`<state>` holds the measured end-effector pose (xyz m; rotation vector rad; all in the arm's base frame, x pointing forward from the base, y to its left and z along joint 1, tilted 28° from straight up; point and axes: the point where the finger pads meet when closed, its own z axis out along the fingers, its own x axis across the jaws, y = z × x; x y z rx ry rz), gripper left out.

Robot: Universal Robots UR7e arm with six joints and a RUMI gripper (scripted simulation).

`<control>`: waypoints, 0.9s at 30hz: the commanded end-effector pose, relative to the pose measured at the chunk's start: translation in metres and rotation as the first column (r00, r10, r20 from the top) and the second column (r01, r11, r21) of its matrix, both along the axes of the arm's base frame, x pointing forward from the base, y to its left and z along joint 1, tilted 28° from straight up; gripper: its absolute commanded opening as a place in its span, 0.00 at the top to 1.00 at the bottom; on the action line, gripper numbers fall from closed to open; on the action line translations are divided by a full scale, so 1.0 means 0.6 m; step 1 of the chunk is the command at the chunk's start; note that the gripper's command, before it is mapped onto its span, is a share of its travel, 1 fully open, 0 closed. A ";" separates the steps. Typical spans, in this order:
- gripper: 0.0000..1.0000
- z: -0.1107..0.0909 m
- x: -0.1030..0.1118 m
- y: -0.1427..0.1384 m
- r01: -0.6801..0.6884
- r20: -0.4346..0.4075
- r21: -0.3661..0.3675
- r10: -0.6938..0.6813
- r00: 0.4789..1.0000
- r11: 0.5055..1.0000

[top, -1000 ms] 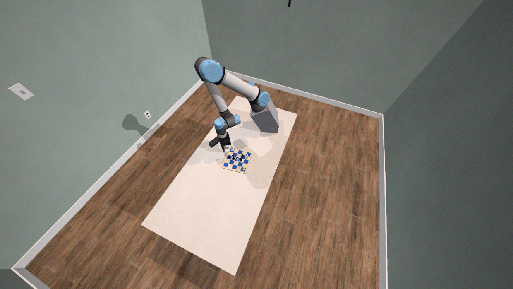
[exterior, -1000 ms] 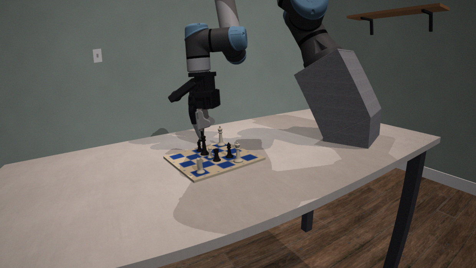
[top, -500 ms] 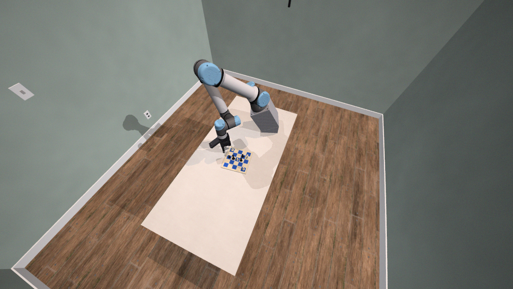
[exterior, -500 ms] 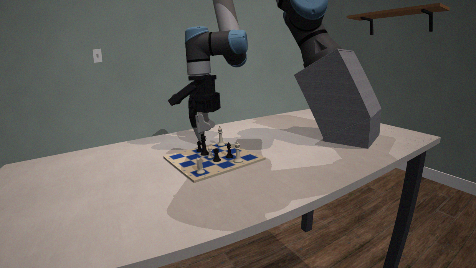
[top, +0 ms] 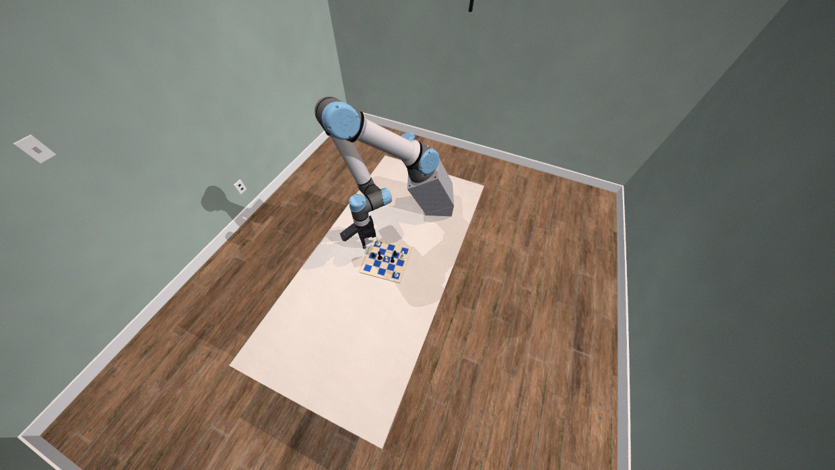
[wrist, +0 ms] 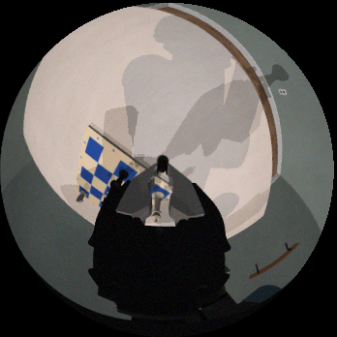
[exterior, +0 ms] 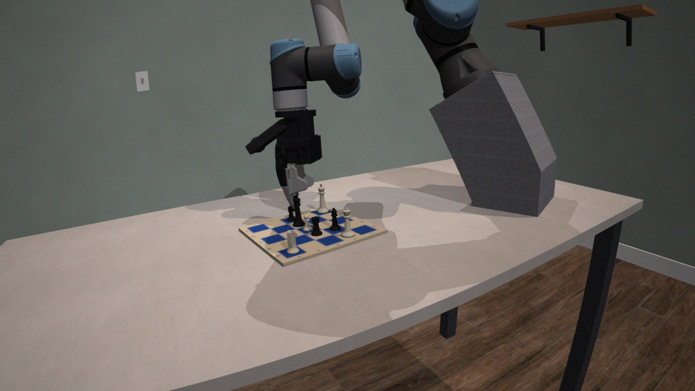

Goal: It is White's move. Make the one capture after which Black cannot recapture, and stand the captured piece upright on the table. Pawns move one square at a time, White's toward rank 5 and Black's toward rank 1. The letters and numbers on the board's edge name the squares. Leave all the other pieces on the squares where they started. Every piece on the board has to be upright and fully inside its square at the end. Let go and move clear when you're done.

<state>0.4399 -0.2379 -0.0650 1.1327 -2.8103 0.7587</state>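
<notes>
Matte-black two-jaw gripper [exterior: 295, 198] hangs vert. over far-left edge of small blue-and-tan wooden chessboard [exterior: 275, 248], fingers clenched on a small dark chess piece [wrist: 162, 164]; type too small to tell, it pokes out past the tips in wrist view. Piece is low, just above pale beige worktop [exterior: 146, 291] beside the board. On board: tall black piece [exterior: 297, 217] right by the tips, white king [exterior: 321, 196] at the back, white rook [exterior: 291, 241] at front.
</notes>
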 end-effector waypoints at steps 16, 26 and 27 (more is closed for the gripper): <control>1.00 0.001 0.000 0.000 0.001 0.002 0.000 -0.001 1.000 1.000; 1.00 0.001 0.001 0.000 0.007 0.005 0.001 -0.007 1.000 1.000; 1.00 0.001 0.001 0.000 0.008 0.005 0.001 -0.008 1.000 1.000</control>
